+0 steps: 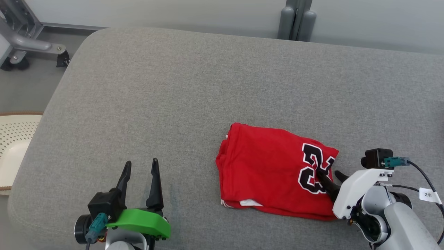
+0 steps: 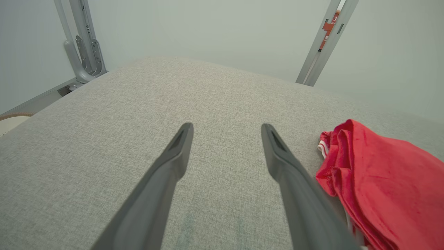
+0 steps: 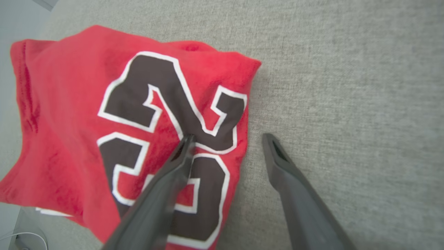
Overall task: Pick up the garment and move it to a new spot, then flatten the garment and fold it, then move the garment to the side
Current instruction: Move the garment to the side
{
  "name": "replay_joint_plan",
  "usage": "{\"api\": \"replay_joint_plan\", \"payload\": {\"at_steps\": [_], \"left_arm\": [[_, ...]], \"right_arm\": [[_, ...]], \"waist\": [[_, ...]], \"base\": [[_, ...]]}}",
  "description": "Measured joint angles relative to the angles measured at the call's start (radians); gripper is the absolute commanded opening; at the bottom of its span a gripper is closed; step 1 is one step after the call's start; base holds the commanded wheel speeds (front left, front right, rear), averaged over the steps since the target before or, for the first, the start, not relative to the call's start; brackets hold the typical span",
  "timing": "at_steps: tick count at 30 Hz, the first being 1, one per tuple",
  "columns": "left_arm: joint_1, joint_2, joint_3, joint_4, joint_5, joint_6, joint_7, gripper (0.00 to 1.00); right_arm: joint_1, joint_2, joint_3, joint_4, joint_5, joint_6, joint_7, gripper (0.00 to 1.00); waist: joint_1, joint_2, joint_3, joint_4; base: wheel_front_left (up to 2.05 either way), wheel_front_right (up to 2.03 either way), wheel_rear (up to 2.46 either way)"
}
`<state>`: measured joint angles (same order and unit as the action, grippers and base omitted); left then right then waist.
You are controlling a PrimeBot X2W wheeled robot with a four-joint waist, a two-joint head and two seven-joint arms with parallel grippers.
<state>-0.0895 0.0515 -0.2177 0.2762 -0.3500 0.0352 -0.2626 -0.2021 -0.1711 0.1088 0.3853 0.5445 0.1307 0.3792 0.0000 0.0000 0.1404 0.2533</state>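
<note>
1. A red garment (image 1: pixel 274 170) with a black, white-edged number printed on it lies folded into a compact, layered rectangle. It sits at about 4 o'clock on a wide grey cushion (image 1: pixel 173 86). A white trim peeks out along its near edge.
2. The right gripper (image 1: pixel 333 178) reaches in from the garment's 4 o'clock corner with its fingers spread wide and holding nothing. One finger lies over the printed number and the other over bare cushion just beside the cloth's edge. Whether the first finger presses on the fabric I cannot tell. The straddle would suit pinching that edge, probably to slide the bundle aside.
3. The left gripper (image 1: pixel 141 162) hangs at about 7 o'clock over open cushion, well apart from the garment. Its fingers are also wide and empty, and point toward 12 o'clock. It seems parked out of the way.
4. The folding looks done, so what is probably left is moving it to the side.
5. Off the cushion at 9 o'clock is a pale perforated basket (image 1: pixel 14 139). A grey metal frame (image 1: pixel 20 38) stands at 10 o'clock.
</note>
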Motion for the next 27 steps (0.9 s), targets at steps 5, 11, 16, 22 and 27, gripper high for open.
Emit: {"api": "replay_joint_plan", "payload": {"at_steps": [5,11,16,22,27], "left_arm": [[-0.003,0.0,0.003,-0.005,0.003,0.0,0.0,1.0],[-0.003,-0.001,0.005,-0.012,0.018,-0.005,-0.001,1.0],[-0.006,-0.001,-0.012,-0.015,0.027,-0.009,-0.002,1.0],[-0.038,-0.002,-0.031,-0.015,0.043,-0.018,-0.001,1.0],[-0.075,-0.003,-0.047,-0.006,0.064,-0.027,-0.002,1.0]], "right_arm": [[-0.03,-0.004,0.041,0.034,-0.001,0.0,-0.03,0.0],[-0.061,-0.023,0.056,0.035,-0.005,0.001,-0.06,0.0],[-0.081,-0.075,0.026,0.02,-0.017,0.001,-0.07,0.0],[-0.099,-0.109,-0.036,-0.006,-0.038,0.001,-0.096,0.0],[-0.111,-0.093,-0.063,-0.01,-0.046,0.0,-0.127,0.0]], "waist": [[0.0,0.0,0.004,-0.022],[0.0,0.0,0.007,-0.075],[0.0,0.0,0.009,-0.145],[0.0,0.0,0.021,-0.259],[0.0,0.0,0.041,-0.359]], "base": [[0.0,0.0,0.0],[0.0,0.0,0.0],[0.0,0.0,0.0],[0.0,0.0,0.0],[0.0,0.0,0.0]]}}
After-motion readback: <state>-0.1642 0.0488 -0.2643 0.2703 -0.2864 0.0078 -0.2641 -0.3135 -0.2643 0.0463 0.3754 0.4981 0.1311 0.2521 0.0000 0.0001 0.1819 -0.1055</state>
